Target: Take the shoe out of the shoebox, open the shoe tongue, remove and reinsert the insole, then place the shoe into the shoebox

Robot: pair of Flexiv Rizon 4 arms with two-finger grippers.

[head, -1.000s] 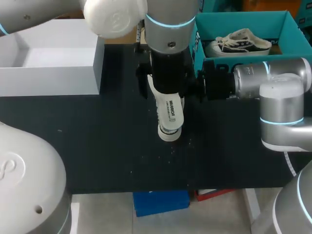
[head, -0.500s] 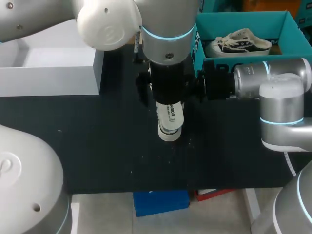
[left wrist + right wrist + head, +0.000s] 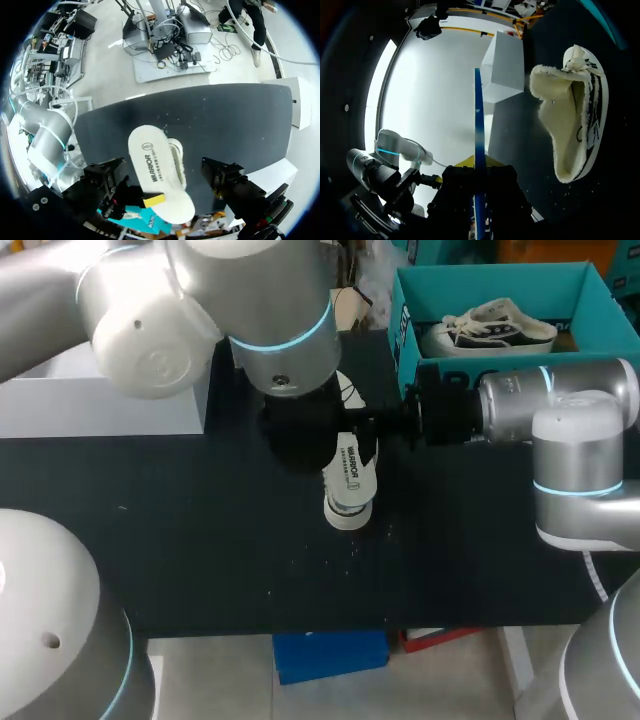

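Black tabletop [image 3: 200, 540] first, and in the middle of it sits the shoe [image 3: 347, 512], one rounded end toward the near edge. It has a white upper with dark stripes down the side, and the right wrist view shows thick cream fleece at the mouth.

Just over the shoe, flat and print side up, is the insole [image 3: 155, 170]. Its top face is white, with a line of dark lettering along its length and a small round badge beside that; its edge is blue. From above it covers most of the shoe, and only a strip of fleece peeks out along one side. The right wrist view shows a gap between the two.

The right gripper [image 3: 385, 426] comes in from the right and has the insole pinched at its far end. One yellow fingertip [image 3: 154, 200] presses on the top face, and in that gripper's own wrist view the blue edge runs straight out from between the fingers.

The left gripper [image 3: 162, 169] hangs above, its fingers spread wide to either side of the insole and gripping nothing. In the head view the left arm's bulky wrist hides it.

At the far right is the teal shoebox [image 3: 408, 335], open-topped, with a second shoe [image 3: 490, 328] lying inside, white with dark markings. At the far left stands a white box [image 3: 100, 380], open on top.
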